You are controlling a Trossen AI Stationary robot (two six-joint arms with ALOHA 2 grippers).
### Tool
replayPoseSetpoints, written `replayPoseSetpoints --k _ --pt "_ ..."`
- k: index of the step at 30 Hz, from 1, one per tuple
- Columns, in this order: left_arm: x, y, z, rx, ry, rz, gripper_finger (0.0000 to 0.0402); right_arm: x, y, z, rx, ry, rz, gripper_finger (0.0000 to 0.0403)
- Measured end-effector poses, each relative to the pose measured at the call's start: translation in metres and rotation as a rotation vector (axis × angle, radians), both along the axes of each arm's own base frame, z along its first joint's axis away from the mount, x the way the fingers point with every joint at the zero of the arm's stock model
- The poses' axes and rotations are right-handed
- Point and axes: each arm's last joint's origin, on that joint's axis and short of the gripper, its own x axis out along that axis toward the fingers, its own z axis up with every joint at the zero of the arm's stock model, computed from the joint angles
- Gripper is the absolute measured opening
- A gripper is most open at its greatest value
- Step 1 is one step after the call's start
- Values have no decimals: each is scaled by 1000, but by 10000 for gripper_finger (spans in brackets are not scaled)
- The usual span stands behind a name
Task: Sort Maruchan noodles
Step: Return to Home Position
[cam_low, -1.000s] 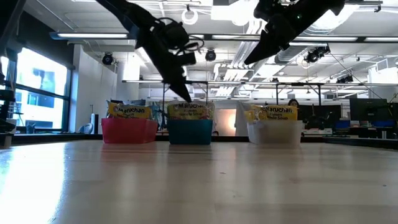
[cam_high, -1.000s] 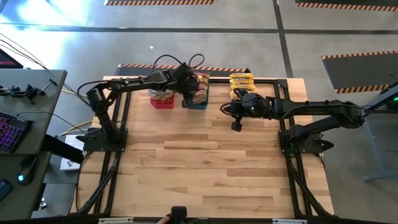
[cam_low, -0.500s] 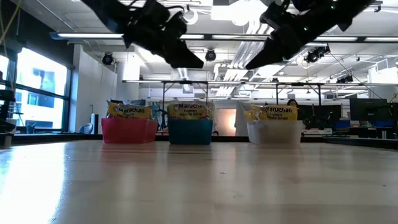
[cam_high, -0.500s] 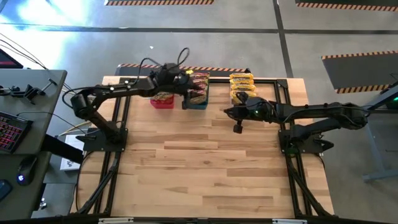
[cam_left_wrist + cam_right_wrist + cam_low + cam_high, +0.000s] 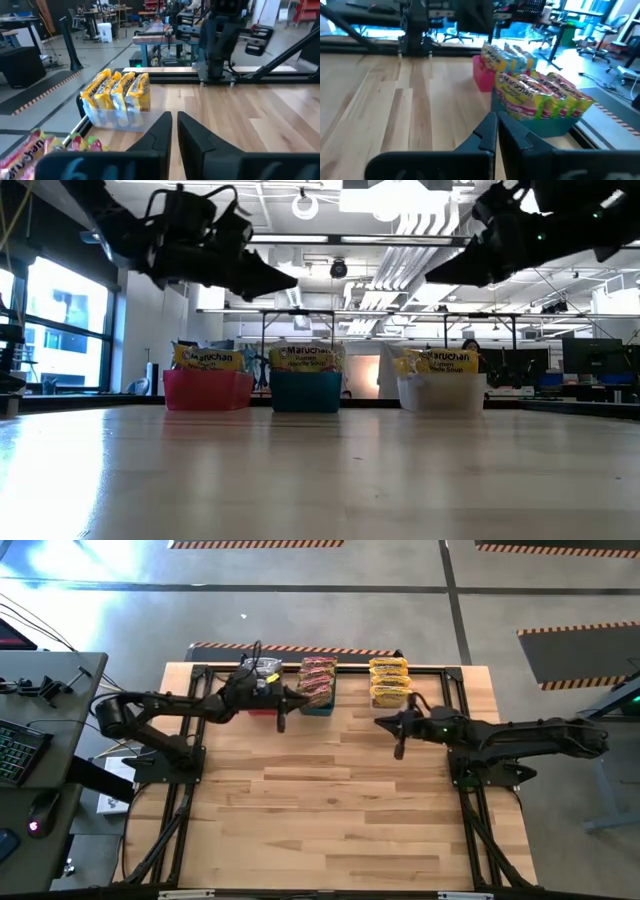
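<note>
Maruchan noodles stand upright in three bins along the table's far edge: a pink bin (image 5: 207,389), a blue bin (image 5: 318,692) holding orange-red packets (image 5: 540,92), and a clear bin (image 5: 442,392) holding yellow packets (image 5: 118,92). My left gripper (image 5: 281,723) hangs shut in the air just near of the pink and blue bins, with nothing in it. My right gripper (image 5: 399,749) hangs shut and holds nothing, near of the clear bin. In the low view both grippers (image 5: 288,283) (image 5: 433,278) are well above the bins.
Bare wooden tabletop (image 5: 320,810) stretches from the bins to the near edge. Black frame rails (image 5: 470,830) run along the table's left and right sides. A desk with a keyboard (image 5: 15,750) stands off the table's left.
My left gripper has risen from just over the blue bin and drawn back toward the table's near edge, tipping from pointing down to nearly level. My right gripper has drifted toward the table's right edge. The packets in the bins have not moved.
</note>
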Motion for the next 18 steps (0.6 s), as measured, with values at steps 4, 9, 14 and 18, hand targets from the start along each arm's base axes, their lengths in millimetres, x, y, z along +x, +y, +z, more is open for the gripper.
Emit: replayPoseSetpoints --k 4,9,14,18 --pt "-13 -7 -5 -27 -18 3 7 -14 2 -4 -3 -37 -5 0" --pt "-31 -16 -8 -28 -23 4 1 -32 5 -9 4 -107 -7 0" --pt "-50 -26 -9 -38 -50 6 0 -50 8 -18 -3 -173 -8 0" --pt "-67 -34 -16 -35 -67 14 0 -61 9 -25 -14 -222 -7 0"
